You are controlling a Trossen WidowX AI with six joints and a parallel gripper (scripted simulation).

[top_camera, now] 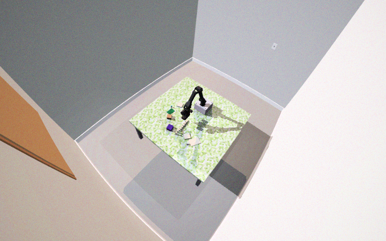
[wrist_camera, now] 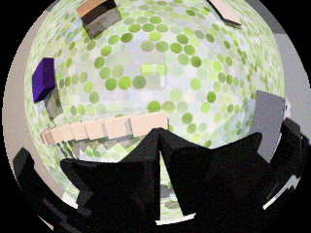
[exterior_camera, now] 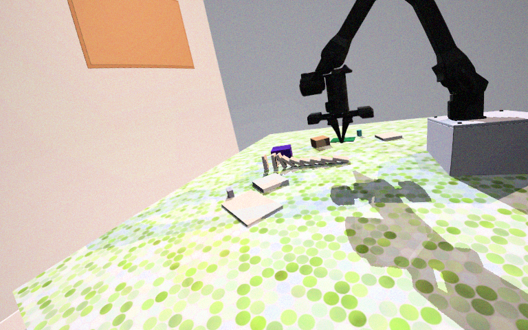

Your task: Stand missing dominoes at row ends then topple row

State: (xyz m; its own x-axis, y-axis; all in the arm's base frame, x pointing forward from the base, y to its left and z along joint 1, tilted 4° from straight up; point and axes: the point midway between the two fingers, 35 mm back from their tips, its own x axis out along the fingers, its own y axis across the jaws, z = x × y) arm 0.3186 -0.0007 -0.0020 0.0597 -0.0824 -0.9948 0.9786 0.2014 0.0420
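The row of beige dominoes (exterior_camera: 307, 160) (top_camera: 182, 127) (wrist_camera: 97, 130) is mostly toppled. The pieces lean on one another like shingles, and the one at the right end in the exterior view lies nearly flat. The two at the left end (exterior_camera: 265, 163) still look upright. My gripper (exterior_camera: 341, 139) (top_camera: 184, 117) (wrist_camera: 156, 132) is shut and empty. It points straight down, a little above the table, just past the fallen right end of the row.
A purple block (exterior_camera: 281, 149) (wrist_camera: 45, 80), an orange-brown block (exterior_camera: 320, 141) (wrist_camera: 97, 8), a green flat piece (exterior_camera: 350, 139), a small teal cylinder (exterior_camera: 359, 133) and a beige tile (exterior_camera: 388, 136) lie around. Two beige slabs (exterior_camera: 270, 182) (exterior_camera: 251, 207) lie nearer. The grey robot base (exterior_camera: 474, 146) stands at the right.
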